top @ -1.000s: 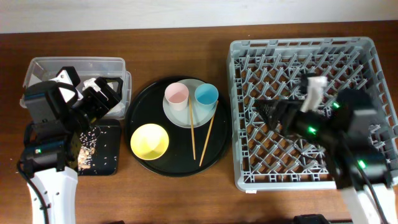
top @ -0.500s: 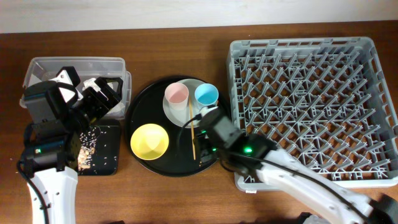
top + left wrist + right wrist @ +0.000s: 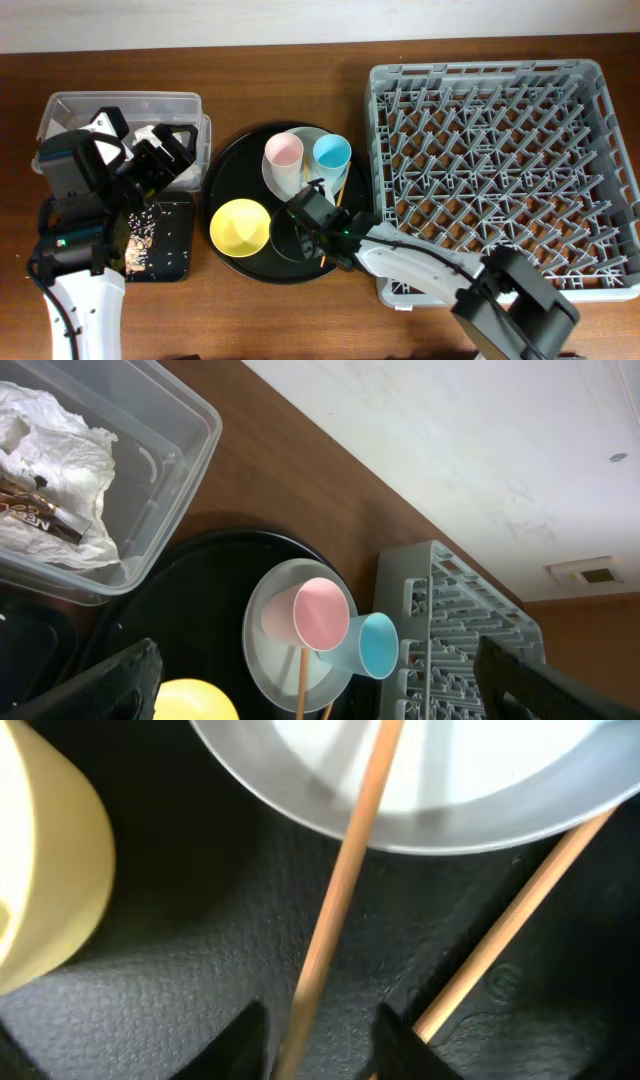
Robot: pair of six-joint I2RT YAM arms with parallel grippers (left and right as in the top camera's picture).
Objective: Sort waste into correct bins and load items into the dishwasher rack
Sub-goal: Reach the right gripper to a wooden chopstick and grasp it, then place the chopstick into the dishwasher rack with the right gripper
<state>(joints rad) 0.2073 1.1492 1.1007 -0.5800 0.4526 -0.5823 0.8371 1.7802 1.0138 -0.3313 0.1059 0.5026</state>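
My right gripper (image 3: pixel 311 232) (image 3: pixel 318 1050) is low over the big round black tray (image 3: pixel 230 170). Its jaws are open and narrow, one on each side of the left chopstick (image 3: pixel 345 890), with the wider gap on its right side. The other chopstick (image 3: pixel 510 925) lies just outside the right finger. Both sticks lean on the pale plate (image 3: pixel 283 188), which carries the pink cup (image 3: pixel 284 153) and the light-blue cup (image 3: pixel 332 154). The yellow bowl (image 3: pixel 241 226) sits to the left. My left gripper (image 3: pixel 165 160) (image 3: pixel 330 685) hangs wide open and empty by the clear box (image 3: pixel 120 105).
The grey dishwasher rack (image 3: pixel 500 170) fills the right side. The clear box holds a crumpled napkin (image 3: pixel 50 440) and a foil wrapper (image 3: pixel 40 515). Food scraps (image 3: pixel 140 245) lie on the flat black tray (image 3: pixel 170 250) in front of it.
My right arm has swung from above the rack to the round tray and come down over the left chopstick, its jaws narrowing. The left arm has not moved.
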